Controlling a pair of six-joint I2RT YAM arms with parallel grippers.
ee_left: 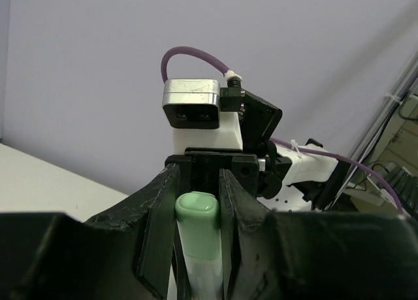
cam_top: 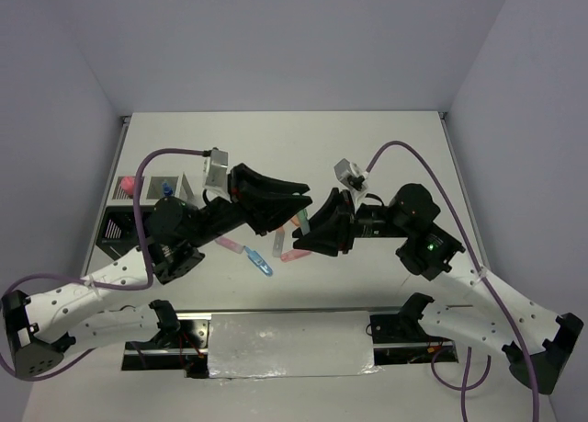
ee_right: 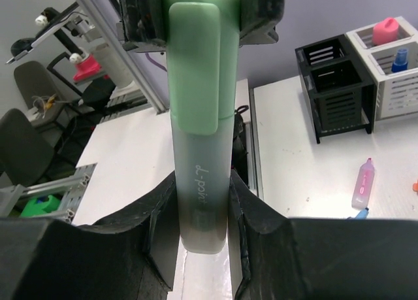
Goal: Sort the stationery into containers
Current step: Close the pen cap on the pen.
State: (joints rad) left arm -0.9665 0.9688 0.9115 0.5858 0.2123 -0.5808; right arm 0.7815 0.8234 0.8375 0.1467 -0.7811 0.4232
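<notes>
So both arms have hold of the same pen: the green highlighter (ee_right: 199, 117) is up in the air over the table (cam_top: 367, 155), pinched at both ends. The right gripper (ee_right: 201, 182) is clamped on the pale barrel end. The left gripper (ee_left: 198, 189) has its jaws snug on the other end, the one with the clip cap. Over on the left side sits the organizer (ee_right: 336, 84), black cells next to white ones, with a pink-capped tube (ee_right: 386, 31) and a blue-capped bottle (ee_right: 400, 57) standing one in each white cell. A pink highlighter (ee_right: 362, 182) lies flat on the table near it.
</notes>
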